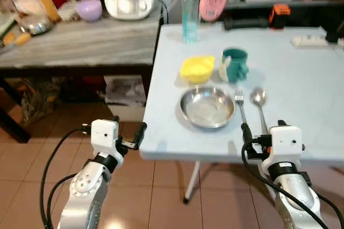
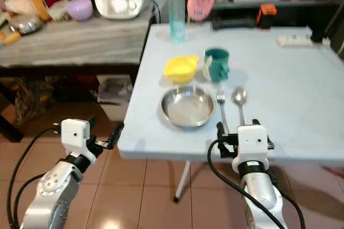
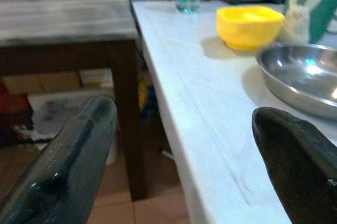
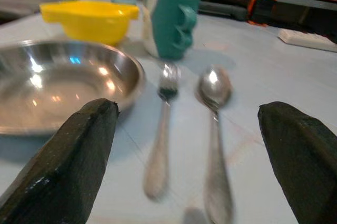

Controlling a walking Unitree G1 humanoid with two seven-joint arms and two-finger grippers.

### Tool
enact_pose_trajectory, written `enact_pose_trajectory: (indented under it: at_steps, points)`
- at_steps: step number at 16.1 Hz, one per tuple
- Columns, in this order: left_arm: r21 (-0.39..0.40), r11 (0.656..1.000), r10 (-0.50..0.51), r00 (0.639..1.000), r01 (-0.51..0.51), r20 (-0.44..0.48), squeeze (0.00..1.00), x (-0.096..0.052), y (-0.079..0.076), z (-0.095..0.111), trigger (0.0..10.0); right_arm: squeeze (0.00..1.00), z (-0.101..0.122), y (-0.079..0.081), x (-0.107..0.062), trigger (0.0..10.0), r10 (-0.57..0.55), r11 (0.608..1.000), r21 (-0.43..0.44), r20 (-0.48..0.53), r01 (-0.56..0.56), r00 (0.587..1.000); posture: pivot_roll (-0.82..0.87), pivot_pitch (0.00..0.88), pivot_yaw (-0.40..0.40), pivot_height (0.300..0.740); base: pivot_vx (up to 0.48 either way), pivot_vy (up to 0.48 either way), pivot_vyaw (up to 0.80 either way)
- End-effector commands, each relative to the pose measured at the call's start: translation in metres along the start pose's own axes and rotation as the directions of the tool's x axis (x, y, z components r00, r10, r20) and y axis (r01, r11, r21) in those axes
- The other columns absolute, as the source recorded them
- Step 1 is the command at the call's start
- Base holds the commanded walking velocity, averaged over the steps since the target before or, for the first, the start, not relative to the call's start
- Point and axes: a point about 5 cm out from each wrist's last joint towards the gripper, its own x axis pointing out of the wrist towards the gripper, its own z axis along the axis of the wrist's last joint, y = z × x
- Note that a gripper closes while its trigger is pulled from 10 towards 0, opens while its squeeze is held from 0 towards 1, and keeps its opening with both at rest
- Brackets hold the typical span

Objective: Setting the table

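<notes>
Head views: our right gripper [image 1: 248, 138] at near table edge, fingers apart, empty. Slim steel fork [image 1: 240, 105] and steel spoon [image 1: 259, 105] lie just ahead, handles toward it, beside round steel plate [image 1: 207, 107]. Left gripper [image 1: 135, 136] apart, off pale blue table's [image 1: 301, 111] corner; right arm nearer.

Right wrist view: fork [image 4: 160, 140] long axis runs straight between spread fingers [image 4: 68, 166].

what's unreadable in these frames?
- Teal mug contents: head views, its own rim hides the inside.
- Spoon and fork handle ends: right wrist view, blurred.
- Steel plate: left wrist view, cut off by the frame edge.
- Shelf items behind the water bottle: too small, cropped at the top.
</notes>
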Motion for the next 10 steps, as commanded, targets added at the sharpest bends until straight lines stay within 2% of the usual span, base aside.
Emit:
enact_pose_trajectory:
  at_steps: [1, 3, 6, 10]
  points:
    - [0.028, 0.999, 0.026, 1.000, -0.026, -0.008, 0.00, -0.0022, 0.0094, 0.0020, 10.0, 0.00, 0.0055, 0.0100, 0.0023, 10.0, 0.030, 0.998, 0.047, 0.015, -0.031, 0.999, -0.05, 0.082, 0.059, 0.740, 0.307, 0.000, 0.00]
    - [0.035, 0.999, 0.018, 1.000, -0.017, -0.020, 0.00, -0.0026, 0.0098, 0.0010, 10.0, 0.00, 0.0133, 0.0163, 0.0045, 10.0, 0.058, 0.998, 0.038, 0.042, -0.059, 0.997, -0.05, 0.081, 0.060, 0.740, 0.302, 0.000, 0.00]
    - [0.045, 0.999, 0.016, 1.000, -0.014, -0.027, 0.00, -0.0039, 0.0109, 0.0009, 10.0, 0.00, 0.0121, 0.0173, 0.0042, 10.0, 0.060, 0.997, 0.044, 0.037, -0.062, 0.998, -0.05, 0.082, 0.062, 0.740, 0.274, 0.000, 0.00]
    - [0.099, 0.993, -0.068, 0.998, 0.068, -0.009, 0.00, 0.0006, 0.0077, 0.0066, 10.0, 0.00, 0.0129, 0.0148, 0.0085, 10.0, 0.049, 0.998, 0.047, 0.029, -0.050, 0.998, -0.05, 0.098, 0.065, 0.740, 0.000, 0.000, 0.00]
